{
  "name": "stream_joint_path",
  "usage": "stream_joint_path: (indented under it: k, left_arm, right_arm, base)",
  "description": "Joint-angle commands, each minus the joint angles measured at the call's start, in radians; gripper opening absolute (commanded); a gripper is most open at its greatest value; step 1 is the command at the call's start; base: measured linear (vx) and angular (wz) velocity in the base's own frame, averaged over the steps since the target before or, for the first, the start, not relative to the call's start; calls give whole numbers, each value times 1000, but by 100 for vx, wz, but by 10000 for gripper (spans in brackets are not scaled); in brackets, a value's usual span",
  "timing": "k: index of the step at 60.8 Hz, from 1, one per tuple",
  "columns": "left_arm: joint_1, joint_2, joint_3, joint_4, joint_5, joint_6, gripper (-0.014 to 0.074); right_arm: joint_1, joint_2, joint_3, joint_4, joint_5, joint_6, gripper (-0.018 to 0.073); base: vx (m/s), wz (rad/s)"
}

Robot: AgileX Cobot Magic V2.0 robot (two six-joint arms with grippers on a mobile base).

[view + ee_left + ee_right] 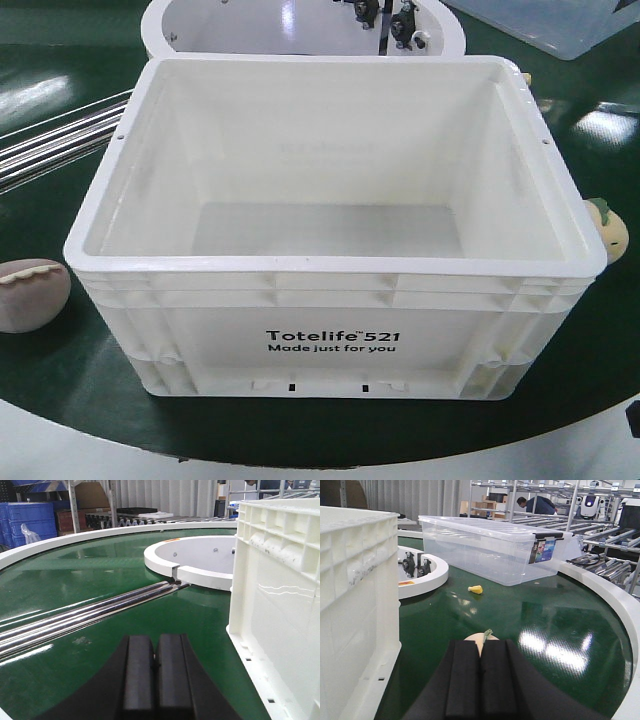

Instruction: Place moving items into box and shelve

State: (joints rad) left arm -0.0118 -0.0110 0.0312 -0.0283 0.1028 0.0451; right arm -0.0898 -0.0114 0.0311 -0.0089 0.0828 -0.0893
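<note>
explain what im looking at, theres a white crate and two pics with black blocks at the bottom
This is a two-armed robot. The front view looks down on a white crate, empty inside, standing on a green round table. The other two come from cameras on its wrists: the black blocks are its grippers, the left gripper and the right gripper, both closed and holding nothing. A pinkish-brown plush toy lies left of the crate and a yellow plush toy lies right of it, just ahead of the right gripper. Farther off stands a clear lidded bin.
</note>
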Motion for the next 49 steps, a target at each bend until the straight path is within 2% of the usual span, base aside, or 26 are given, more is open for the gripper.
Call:
stream_joint_path:
  k: [1,49]
  left_arm:
    - [1,-14,15,-3,-84,-7,-6]
    - [1,-15,15,-3,-96,-7,-6]
  right_arm:
    - [2,-15,2,-4,-83,-4,-9]
    - [2,-15,2,-6,-92,-4,-9]
  base:
    - [0,0]
    - [0,0]
